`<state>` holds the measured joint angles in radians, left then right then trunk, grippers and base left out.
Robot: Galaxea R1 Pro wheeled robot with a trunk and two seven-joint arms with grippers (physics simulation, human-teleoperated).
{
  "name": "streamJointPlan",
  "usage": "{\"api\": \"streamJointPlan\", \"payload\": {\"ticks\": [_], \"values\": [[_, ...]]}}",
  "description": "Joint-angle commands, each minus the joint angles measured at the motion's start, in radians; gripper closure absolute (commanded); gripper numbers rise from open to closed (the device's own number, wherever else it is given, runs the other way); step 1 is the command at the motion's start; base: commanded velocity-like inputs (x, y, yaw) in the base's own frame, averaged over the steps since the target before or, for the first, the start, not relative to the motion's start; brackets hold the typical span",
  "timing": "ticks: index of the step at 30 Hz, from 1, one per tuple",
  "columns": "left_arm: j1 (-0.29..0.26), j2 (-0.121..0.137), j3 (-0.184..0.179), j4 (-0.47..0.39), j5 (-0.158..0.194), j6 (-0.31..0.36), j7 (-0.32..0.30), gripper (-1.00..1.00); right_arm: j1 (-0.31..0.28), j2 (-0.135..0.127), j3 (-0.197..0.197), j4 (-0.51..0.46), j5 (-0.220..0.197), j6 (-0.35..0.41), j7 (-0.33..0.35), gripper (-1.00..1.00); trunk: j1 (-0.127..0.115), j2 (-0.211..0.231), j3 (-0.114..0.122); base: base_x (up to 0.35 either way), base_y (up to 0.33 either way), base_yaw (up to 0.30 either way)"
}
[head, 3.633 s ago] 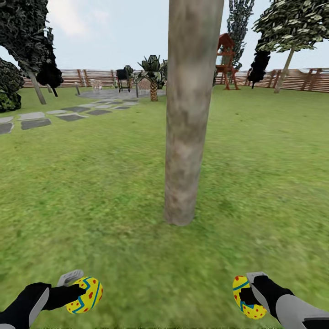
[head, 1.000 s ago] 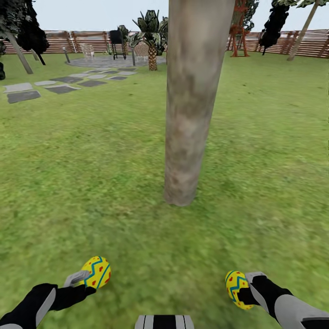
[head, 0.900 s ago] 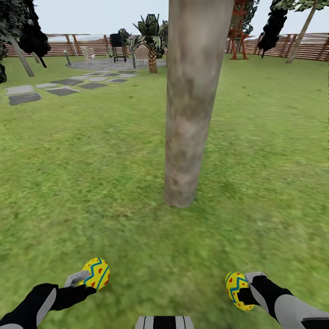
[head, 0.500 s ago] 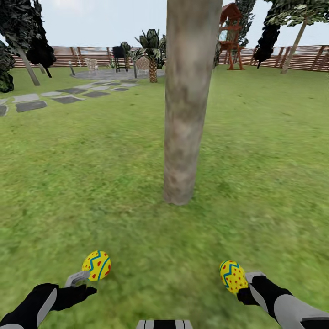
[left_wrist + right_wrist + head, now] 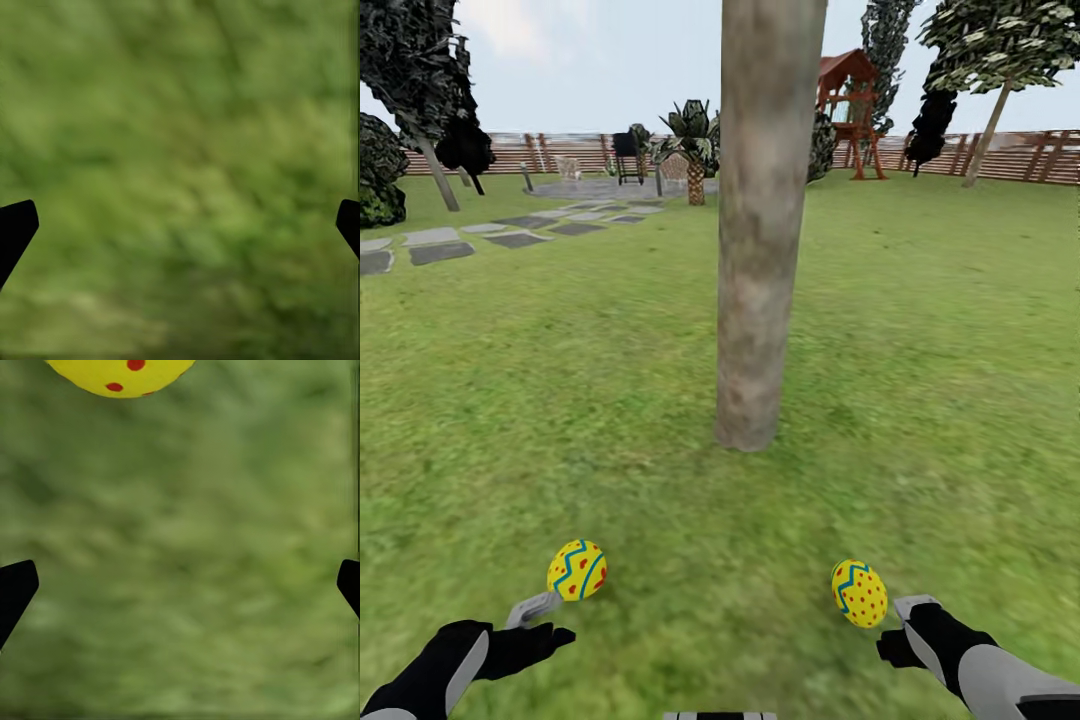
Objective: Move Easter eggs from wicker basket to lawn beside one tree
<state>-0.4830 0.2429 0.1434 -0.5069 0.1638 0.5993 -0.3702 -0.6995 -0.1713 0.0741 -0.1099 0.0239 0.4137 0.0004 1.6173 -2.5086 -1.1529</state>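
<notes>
Two yellow Easter eggs with blue zigzags and red dots lie on the lawn [image 5: 920, 330] a short way in front of the tree [image 5: 760, 250] with its grey-brown trunk. The left egg [image 5: 577, 570] rests just beyond my left gripper [image 5: 545, 620], which is open with only grass between its fingers [image 5: 15, 232]. The right egg [image 5: 859, 593] sits just ahead of my right gripper [image 5: 898, 628], also open; that egg [image 5: 120, 373] peeks in at the edge of the right wrist view, outside the fingers [image 5: 15, 589]. The third egg and the wicker basket are out of view.
Grey stepping stones [image 5: 440, 245] lead at the far left to a patio with a black grill [image 5: 625, 160] and a palm-like plant [image 5: 695, 160]. A red play tower [image 5: 850, 110], another tree [image 5: 990, 70] and the slatted fence [image 5: 1040, 160] stand far back.
Both grippers have opened and let go of their eggs, which now lie on the grass just ahead of the fingers. The head camera has tilted up a little.
</notes>
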Motion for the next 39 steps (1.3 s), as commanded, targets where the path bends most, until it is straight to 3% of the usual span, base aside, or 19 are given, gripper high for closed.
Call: {"api": "streamJointPlan", "payload": {"ticks": [1,10,18,39], "values": [[0.000,0.000,0.004,-0.001,0.005,0.008,-0.001,-1.00,0.000,0.000,0.007,-0.002,0.002,0.007,0.000,-1.00,-0.001,0.000,0.003,-0.020,0.000,0.000],[0.000,-0.002,0.002,-0.001,0.005,0.008,0.011,-1.00,0.000,0.001,0.007,-0.002,0.002,0.007,0.000,-1.00,-0.005,0.002,0.038,-0.003,0.000,0.000],[0.000,-0.037,0.002,-0.001,0.004,0.008,0.136,-1.00,0.000,0.001,0.007,-0.002,0.002,0.007,0.000,-1.00,-0.008,0.004,0.069,-0.018,-0.027,0.000],[0.000,-0.039,0.002,-0.001,0.006,0.008,0.138,-1.00,0.000,0.018,0.008,-0.001,0.002,0.007,0.001,-1.00,-0.021,0.016,0.149,-0.039,-0.326,0.000]]}}
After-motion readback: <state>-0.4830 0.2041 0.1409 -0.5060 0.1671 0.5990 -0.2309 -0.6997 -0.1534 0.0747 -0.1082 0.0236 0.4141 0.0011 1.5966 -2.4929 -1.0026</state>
